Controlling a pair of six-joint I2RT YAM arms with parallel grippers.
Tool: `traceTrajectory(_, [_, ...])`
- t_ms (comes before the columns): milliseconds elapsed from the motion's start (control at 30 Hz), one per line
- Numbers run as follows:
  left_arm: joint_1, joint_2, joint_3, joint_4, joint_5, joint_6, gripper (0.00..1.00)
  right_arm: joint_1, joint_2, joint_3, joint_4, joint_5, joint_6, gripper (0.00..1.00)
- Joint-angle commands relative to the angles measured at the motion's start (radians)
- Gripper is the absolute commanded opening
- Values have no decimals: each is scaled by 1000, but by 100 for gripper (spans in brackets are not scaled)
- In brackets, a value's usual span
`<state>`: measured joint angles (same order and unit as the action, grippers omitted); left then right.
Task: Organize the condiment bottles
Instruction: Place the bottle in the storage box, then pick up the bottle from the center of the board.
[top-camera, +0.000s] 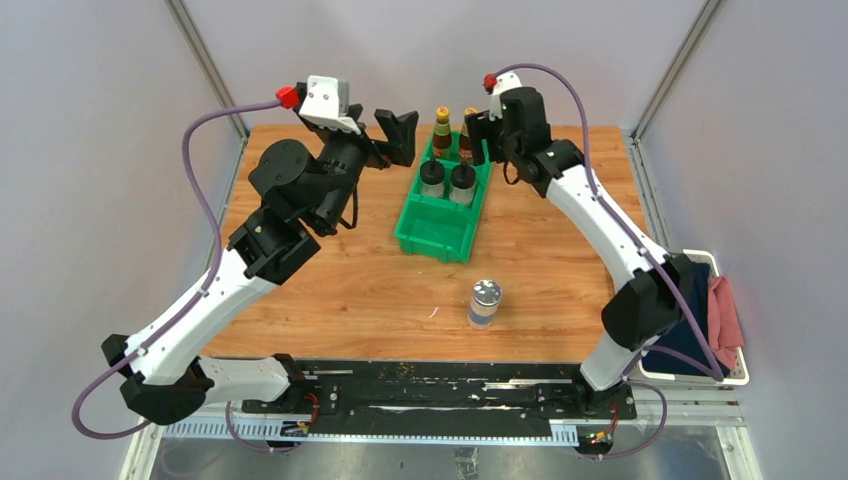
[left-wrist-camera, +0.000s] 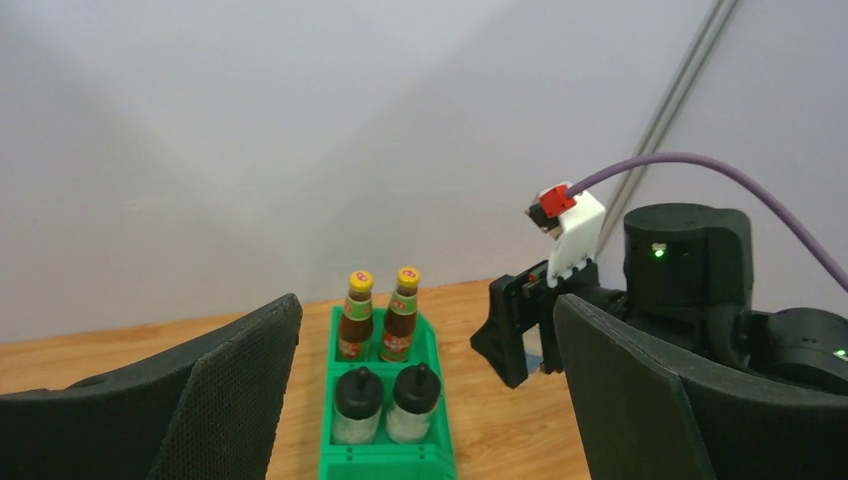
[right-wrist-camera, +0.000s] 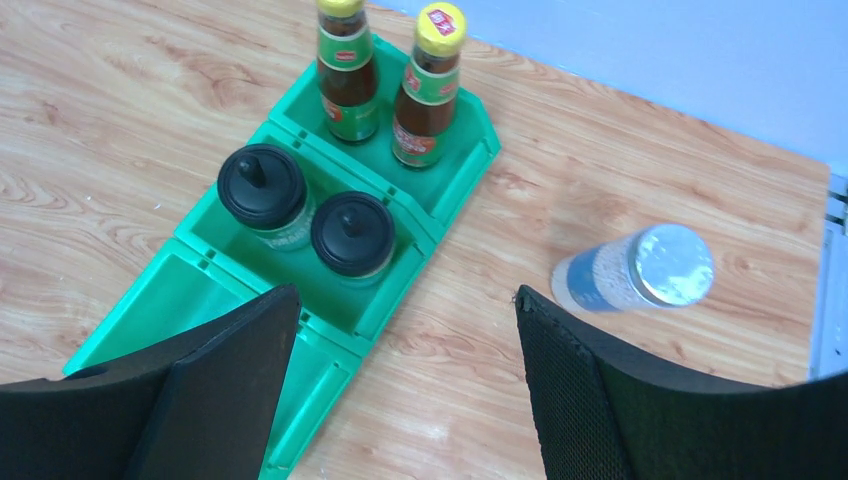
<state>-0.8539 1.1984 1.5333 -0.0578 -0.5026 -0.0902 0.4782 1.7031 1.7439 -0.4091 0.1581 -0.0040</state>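
The green bin stands at mid-table. Two brown yellow-capped sauce bottles stand in its back compartment and two black-capped shakers in the middle one; the front compartment holds nothing. One silver-lidded blue-labelled jar stands on the table in front of the bin; the second jar stands right of the bin. My left gripper is open and raised left of the bin's back. My right gripper is open at the bin's back right. The right wrist view shows the bottles, shakers and second jar.
A white basket holding blue and pink cloths sits off the table's right edge. Metal frame posts rise at the back corners. The left wrist view shows the bin and the right gripper beside it.
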Motion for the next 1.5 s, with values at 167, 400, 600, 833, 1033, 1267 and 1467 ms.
traceTrajectory(167, [3,-16,-88,11,202,-9,100,-138,-212,-265,128,125,33,82])
traceTrajectory(400, [3,6,-144,50,260,-10,100,-236,-211,-348,156,197,76,83])
traceTrajectory(600, [3,-7,-191,95,245,-18,100,-293,-150,-350,156,194,131,83])
traceTrajectory(833, [3,-1,-206,113,257,-35,100,-331,-55,-307,161,146,152,83])
traceTrajectory(1033, [3,10,-215,127,262,-38,100,-357,10,-251,166,98,150,86])
traceTrajectory(1267, [3,26,-211,137,260,-32,100,-357,50,-211,171,55,119,95])
traceTrajectory(1467, [4,43,-205,139,267,-30,100,-357,94,-181,172,38,110,98])
